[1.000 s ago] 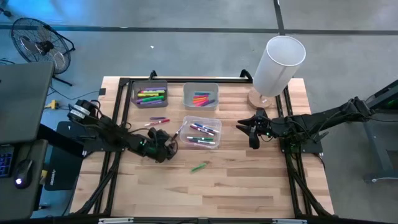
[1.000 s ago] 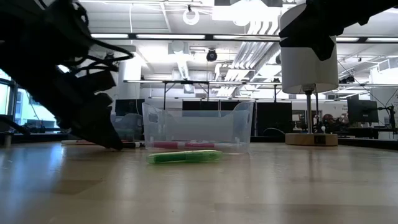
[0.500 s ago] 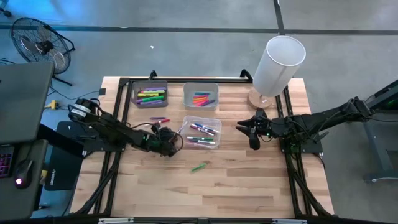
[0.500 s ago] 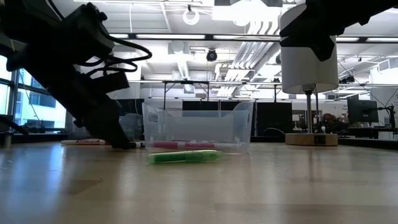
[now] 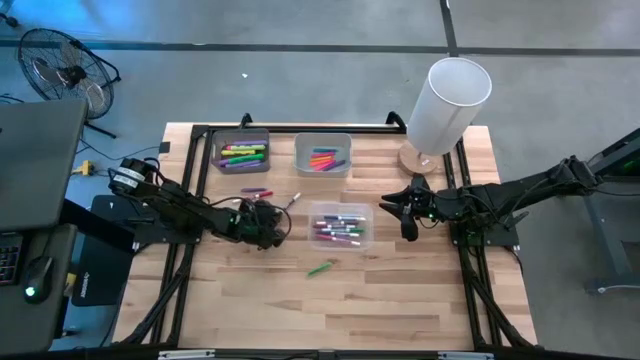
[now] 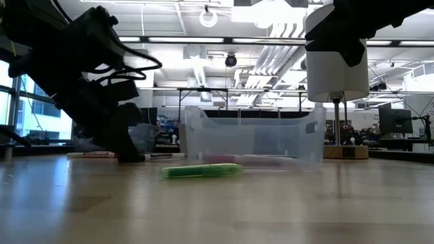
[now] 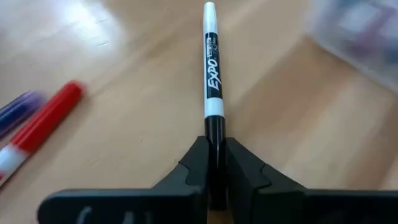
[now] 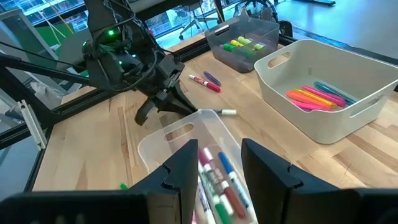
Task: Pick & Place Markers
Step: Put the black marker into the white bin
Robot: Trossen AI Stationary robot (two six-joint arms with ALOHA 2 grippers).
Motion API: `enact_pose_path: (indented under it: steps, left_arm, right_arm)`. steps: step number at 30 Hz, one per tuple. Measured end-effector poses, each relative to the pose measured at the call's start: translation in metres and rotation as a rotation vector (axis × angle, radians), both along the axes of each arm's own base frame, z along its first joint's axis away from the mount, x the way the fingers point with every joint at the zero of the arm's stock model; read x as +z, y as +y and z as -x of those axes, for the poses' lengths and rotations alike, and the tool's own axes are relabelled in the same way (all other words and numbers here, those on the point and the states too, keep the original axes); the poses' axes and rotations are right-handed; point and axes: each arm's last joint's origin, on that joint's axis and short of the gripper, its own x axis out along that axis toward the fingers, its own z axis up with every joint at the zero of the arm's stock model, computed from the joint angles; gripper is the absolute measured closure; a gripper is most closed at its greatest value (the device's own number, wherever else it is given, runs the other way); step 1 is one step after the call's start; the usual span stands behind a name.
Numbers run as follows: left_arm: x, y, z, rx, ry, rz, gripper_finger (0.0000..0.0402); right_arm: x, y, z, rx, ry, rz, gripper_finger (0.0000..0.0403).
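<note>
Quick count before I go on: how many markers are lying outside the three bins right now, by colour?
green marker: 1
red marker: 1
purple marker: 1
white-barrelled marker, clamped in the left gripper: 1
Total: 4

High view: straight down over the whole table (image 5: 400, 300). Low view: at tabletop height, level across it into the room. Left wrist view: close above the tabletop, past its own fingers (image 7: 193, 171). Right wrist view: slanting across the table. All four share the clear bin (image 5: 340, 224) near the table's middle.
</note>
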Motion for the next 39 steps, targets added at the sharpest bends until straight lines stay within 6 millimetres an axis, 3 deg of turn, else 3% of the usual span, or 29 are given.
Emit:
enact_pose_path:
  steps: [5,10,20,23,35,39]
  left_arm:
    - [0.003,0.002,0.009,0.140,-0.024,0.044,0.0371]
    - [0.019,-0.007,0.014,0.059,-0.018,0.048,0.0377]
    - [0.120,-0.021,-0.034,-0.282,-0.114,-0.230,0.0377]
    - [0.137,-0.014,-0.051,-0.435,-0.076,-0.261,0.0377]
    - [0.125,0.021,-0.121,-0.732,0.024,-0.168,0.0377]
    - [0.127,0.025,-0.131,-0.752,0.031,-0.172,0.0335]
  right_arm:
    - [0.000,0.000,0.000,0.000,0.000,0.000,0.0290]
    - [0.000,0.000,0.000,0.005,0.001,-0.001,0.0290]
    - [0.000,0.000,0.000,0.006,0.002,0.002,0.0290]
    - [0.000,0.000,0.000,0.006,0.001,0.002,0.0290]
    - [0.000,0.000,0.000,0.009,0.000,-0.010,0.0290]
    - [0.000,0.000,0.000,0.012,-0.001,-0.015,0.0290]
